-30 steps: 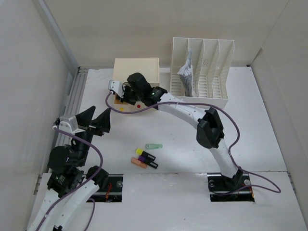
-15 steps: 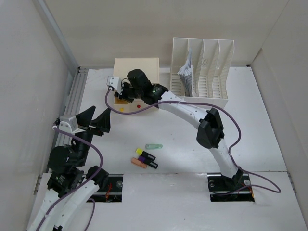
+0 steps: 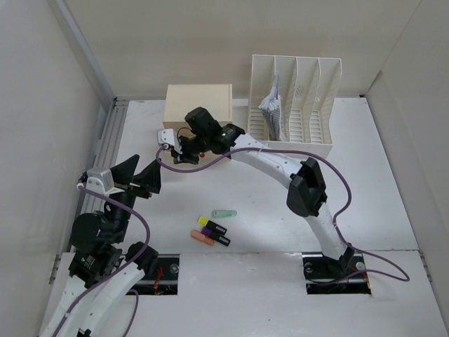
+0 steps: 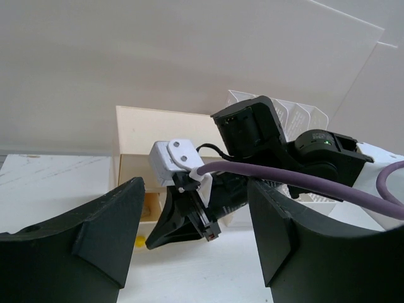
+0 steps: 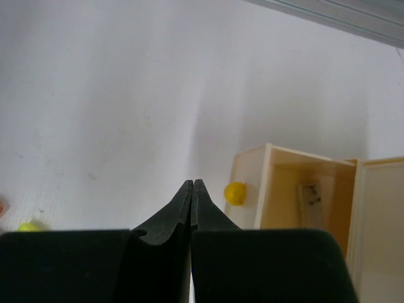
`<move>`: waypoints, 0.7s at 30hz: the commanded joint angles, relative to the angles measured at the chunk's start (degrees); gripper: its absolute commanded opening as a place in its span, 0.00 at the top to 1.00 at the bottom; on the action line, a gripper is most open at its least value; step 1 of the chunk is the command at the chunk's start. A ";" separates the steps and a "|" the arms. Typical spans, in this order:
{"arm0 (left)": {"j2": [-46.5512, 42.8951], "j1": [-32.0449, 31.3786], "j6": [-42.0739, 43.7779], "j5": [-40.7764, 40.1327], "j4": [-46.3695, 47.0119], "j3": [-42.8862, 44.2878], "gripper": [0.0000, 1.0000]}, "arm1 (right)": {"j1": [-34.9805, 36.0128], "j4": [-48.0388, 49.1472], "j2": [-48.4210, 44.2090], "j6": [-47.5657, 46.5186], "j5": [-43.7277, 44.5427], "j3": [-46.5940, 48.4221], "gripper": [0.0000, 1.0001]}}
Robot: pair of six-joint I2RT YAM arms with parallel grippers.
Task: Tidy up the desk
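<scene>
Right gripper (image 5: pixel 192 184) was closed, its fingers pressed flat together, above the desk (image 3: pixel 379 182) just in front of the cream drawer box (image 3: pixel 198 98). Left gripper (image 3: pixel 140 175) stood open over the desk's left side. Highlighters (image 3: pixel 212 232) lay front-centre.

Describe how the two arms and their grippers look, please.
The left arm and right arm are white links with black joints; a purple cable runs along each. The left gripper and right gripper have black wedge-shaped fingers. The right wrist carries a white camera block and a green light.
</scene>
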 commanded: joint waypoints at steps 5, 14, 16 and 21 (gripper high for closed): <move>0.52 -0.15 0.06 -0.30 2.25 -0.20 0.36 | 2.17 16.62 -1.92 9.74 27.33 -7.74 1.00; -0.01 -0.15 0.06 -0.30 2.25 -0.20 0.36 | 3.93 26.24 1.94 15.55 54.61 -7.83 1.00; -0.01 -0.15 0.06 -0.30 2.25 -0.20 0.36 | 3.93 30.08 1.95 15.55 56.73 -8.44 1.00; -0.01 -0.15 0.06 -0.30 2.25 -0.20 0.36 | 3.93 33.44 3.43 15.55 61.91 -8.36 1.00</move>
